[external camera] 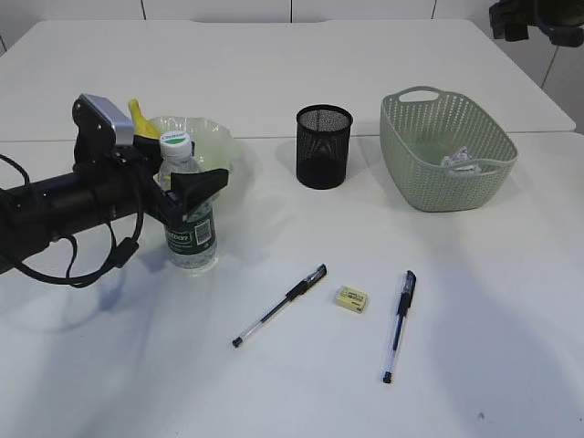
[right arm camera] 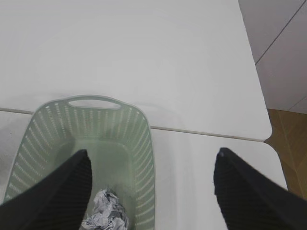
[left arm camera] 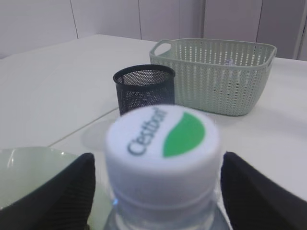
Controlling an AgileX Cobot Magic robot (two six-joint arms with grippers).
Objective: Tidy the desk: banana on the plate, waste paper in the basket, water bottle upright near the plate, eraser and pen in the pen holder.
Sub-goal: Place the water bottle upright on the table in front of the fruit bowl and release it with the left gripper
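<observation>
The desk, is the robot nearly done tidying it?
About halfway. Done: the yellow banana lies on the pale green plate, and the crumpled waste paper is in the green woven basket. In hand: the left tool straddles the upright clear water bottle. Left: two black pens and the yellow eraser.

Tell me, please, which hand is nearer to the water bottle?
Left. The left hand straddles the upright water bottle, one finger on each side of its cap. The right hand hangs far off, above the basket holding crumpled paper.
</observation>
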